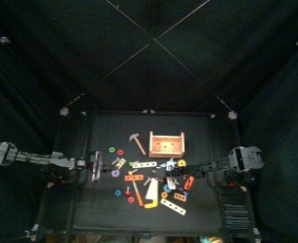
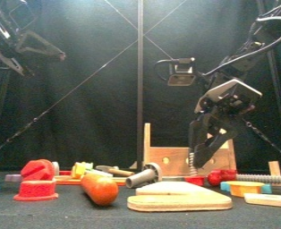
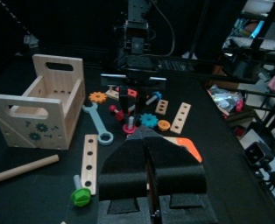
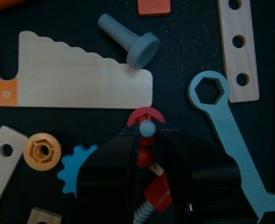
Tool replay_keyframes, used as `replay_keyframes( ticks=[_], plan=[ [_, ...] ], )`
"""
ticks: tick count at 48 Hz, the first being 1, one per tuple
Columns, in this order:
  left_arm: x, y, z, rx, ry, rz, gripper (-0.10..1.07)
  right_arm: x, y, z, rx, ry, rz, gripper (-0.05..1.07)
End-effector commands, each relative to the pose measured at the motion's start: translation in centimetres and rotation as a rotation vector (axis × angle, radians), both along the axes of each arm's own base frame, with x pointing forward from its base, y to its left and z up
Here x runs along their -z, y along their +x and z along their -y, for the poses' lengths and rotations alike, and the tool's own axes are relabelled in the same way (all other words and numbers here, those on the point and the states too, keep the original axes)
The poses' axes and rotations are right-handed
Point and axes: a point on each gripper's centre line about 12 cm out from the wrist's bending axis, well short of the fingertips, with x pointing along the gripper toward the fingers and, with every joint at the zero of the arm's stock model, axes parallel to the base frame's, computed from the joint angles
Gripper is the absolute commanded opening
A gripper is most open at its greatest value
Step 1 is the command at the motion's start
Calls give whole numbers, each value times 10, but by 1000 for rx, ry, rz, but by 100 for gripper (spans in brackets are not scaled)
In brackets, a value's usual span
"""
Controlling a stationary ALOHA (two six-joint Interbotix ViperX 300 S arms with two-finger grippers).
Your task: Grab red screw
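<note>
At the three o'clock side of the small black table (image 1: pixel 101 204), the right arm reaches down among a scatter of toy tools. The right gripper (image 4: pixel 148 150) has its jaws drawn about halfway together with the red screw (image 4: pixel 144 119) pinched between them. The screw's round head pokes out past the fingertips and its threaded shaft runs back between the jaws. From the front, that gripper (image 2: pixel 203 161) hangs low over the parts, pointing steeply down, with its tips close to the tabletop; I cannot tell whether the screw is touching the surface or just clear of it.

Just beyond the screw's head lies a wooden saw (image 4: pixel 81 74) with an orange handle. A grey-blue bolt (image 4: pixel 130 39) rests at the saw's far edge. A pale blue wrench (image 4: pixel 222 114) lies just beside the jaws on one side, and an orange nut (image 4: pixel 42 150) sits on the other.

A wooden box (image 1: pixel 168 143) stands toward twelve o'clock, well apart from the grip.

Over at nine o'clock the left arm rests. The left gripper (image 3: pixel 151 153) is held above the table, its jaws drawn nearly together on nothing.
</note>
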Motion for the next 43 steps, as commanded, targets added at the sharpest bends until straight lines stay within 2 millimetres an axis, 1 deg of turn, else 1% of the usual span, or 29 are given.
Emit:
replay_keyframes(
  ticks=[1, 28, 43],
  plan=[
    [-6, 2, 1, 2, -1, 21, -1, -11, 6, 0, -1, -1, 35, 61],
    [-6, 2, 0, 2, 3, 22, -1, -11, 6, 0, -2, -2, 34, 61],
    [-7, 2, 1, 4, 10, 27, -1, -15, 10, 0, -2, -1, 48, 61]
  ],
)
